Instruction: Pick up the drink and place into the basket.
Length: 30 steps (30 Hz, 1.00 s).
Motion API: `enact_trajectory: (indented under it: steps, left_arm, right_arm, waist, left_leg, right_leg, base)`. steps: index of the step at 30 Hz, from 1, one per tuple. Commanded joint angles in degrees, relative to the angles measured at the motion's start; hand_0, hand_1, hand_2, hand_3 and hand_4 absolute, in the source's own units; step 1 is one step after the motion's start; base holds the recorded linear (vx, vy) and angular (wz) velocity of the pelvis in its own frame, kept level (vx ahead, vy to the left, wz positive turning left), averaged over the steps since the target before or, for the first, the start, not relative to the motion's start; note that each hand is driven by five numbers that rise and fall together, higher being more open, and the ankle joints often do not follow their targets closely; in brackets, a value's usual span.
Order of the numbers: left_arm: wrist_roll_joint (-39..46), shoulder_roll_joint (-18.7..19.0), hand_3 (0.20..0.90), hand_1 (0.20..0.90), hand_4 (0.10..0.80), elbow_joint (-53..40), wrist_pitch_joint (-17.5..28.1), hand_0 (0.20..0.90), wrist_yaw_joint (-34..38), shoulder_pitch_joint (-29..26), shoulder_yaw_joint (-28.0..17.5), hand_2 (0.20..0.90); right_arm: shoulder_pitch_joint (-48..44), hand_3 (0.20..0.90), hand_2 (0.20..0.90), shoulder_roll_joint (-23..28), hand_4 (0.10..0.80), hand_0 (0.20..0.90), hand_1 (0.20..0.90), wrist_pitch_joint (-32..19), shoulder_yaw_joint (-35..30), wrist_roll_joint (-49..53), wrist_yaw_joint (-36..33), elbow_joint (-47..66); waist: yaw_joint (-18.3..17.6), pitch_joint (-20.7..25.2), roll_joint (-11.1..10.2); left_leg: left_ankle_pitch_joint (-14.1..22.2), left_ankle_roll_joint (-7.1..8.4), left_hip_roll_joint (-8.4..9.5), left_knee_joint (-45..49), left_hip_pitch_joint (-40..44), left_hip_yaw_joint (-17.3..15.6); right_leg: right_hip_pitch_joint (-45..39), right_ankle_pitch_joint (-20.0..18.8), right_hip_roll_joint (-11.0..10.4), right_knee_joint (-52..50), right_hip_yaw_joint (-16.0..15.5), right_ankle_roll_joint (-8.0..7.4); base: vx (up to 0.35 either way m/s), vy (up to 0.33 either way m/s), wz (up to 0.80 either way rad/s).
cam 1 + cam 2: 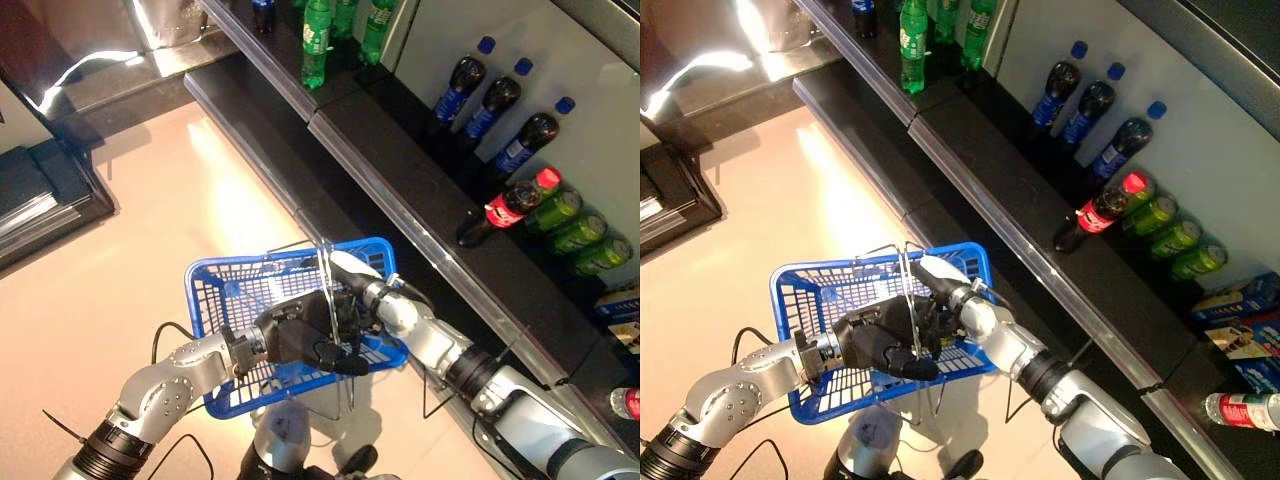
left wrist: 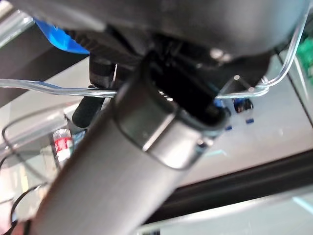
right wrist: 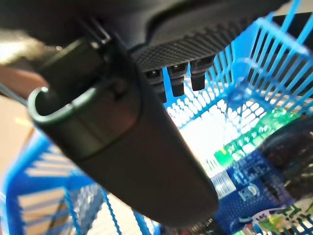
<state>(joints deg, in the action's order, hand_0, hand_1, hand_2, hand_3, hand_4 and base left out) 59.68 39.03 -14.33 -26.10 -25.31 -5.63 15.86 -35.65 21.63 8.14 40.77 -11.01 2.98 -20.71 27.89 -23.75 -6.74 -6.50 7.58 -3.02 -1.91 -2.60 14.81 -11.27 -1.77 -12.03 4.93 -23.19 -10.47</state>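
Observation:
I hold a blue mesh basket (image 1: 200,275) in front of me. Its thin wire handles (image 1: 325,270) run through my left hand (image 1: 295,335), whose fingers are curled round them. My right hand (image 1: 352,270) reaches over the basket's right rim and down inside, close against the left hand. In the right wrist view the thumb (image 3: 122,142) stands out straight with nothing between it and the fingers (image 3: 176,81). Past them a dark drink bottle with a blue label (image 3: 244,142) lies on the basket's floor, apart from the hand.
A long dark shelf unit (image 1: 420,190) runs along my right. It carries green bottles (image 1: 317,40), dark bottles with blue labels (image 1: 490,105), a red-labelled cola (image 1: 505,210) and more green drinks (image 1: 580,230). A black stand (image 1: 40,190) is at the far left.

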Motion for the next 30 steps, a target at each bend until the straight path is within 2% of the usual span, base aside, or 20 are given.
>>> enact_trajectory:
  steps: [1, 9, 17, 24, 30]
  left_arm:
    - [10.0, -15.1, 0.200, 0.300, 0.100, -13.3, 19.2, 0.300, -6.9, -2.9, -6.2, 0.300]
    - [6.2, -15.4, 0.200, 0.300, 0.100, -10.2, 25.4, 0.300, -1.2, -0.4, -11.5, 0.300]
    - [3.1, -15.9, 0.200, 0.300, 0.100, -6.7, 29.7, 0.300, 4.4, 1.7, -14.8, 0.300]
    - [2.2, -18.0, 0.200, 0.300, 0.100, 6.3, 31.3, 0.300, 9.1, 6.1, -19.9, 0.300]
    - [0.2, -19.3, 0.200, 0.300, 0.100, 18.8, 32.8, 0.300, 7.8, 9.7, -25.1, 0.300]
  right_arm:
    - [3.9, 0.900, 0.900, 2.5, 0.800, 0.900, 0.900, -5.7, -2.7, 3.9, -6.1, 4.8]
    - [13.0, 0.900, 0.900, 4.4, 0.800, 0.900, 0.900, -11.5, -11.4, 9.3, -7.5, 14.3]
    - [21.2, 0.900, 0.900, 4.1, 0.800, 0.900, 0.900, -18.1, -15.5, 14.0, -8.3, 17.1]
    - [31.0, 0.900, 0.900, 2.1, 0.800, 0.900, 0.900, -23.2, -24.7, 23.6, -7.7, 13.5]
    - [39.1, 0.900, 0.900, 0.9, 0.800, 0.900, 0.900, -25.7, -34.7, 31.2, -5.2, 7.8]
  waist:
    - [-3.6, 19.5, 0.8]
    - [-7.7, 19.7, 2.2]
    - [-11.5, 19.9, 3.6]
    - [-17.5, 20.2, 4.9]
    - [-22.1, 19.7, 5.5]
  left_leg:
    - [1.7, -2.04, -0.28, -3.1, 3.0, -2.1]
    - [2.2, -2.45, -0.85, -3.1, 3.7, -5.7]
    - [2.9, -2.38, -1.79, -3.1, 4.3, -9.9]
    - [4.3, -2.33, -3.11, -3.1, 5.8, -15.2]
    - [5.2, -2.31, -4.25, -3.1, 7.2, -18.7]
  right_leg:
    - [-0.7, -1.1, 1.3, 0.1, -0.7, 0.88]
    - [0.1, -1.0, 0.9, 0.1, 2.2, 0.59]
    - [0.8, -0.8, 0.3, 0.1, 4.8, 0.13]
    - [2.2, -0.8, -0.3, 0.1, 8.4, -0.34]
    - [3.2, -1.0, -0.4, 0.1, 10.6, -0.39]
  base:
    - [-0.022, 0.018, -0.23]
    - [-0.028, 0.034, -0.21]
    - [-0.028, 0.041, -0.27]
    - [-0.031, 0.038, -0.37]
    - [-0.009, 0.025, -0.29]
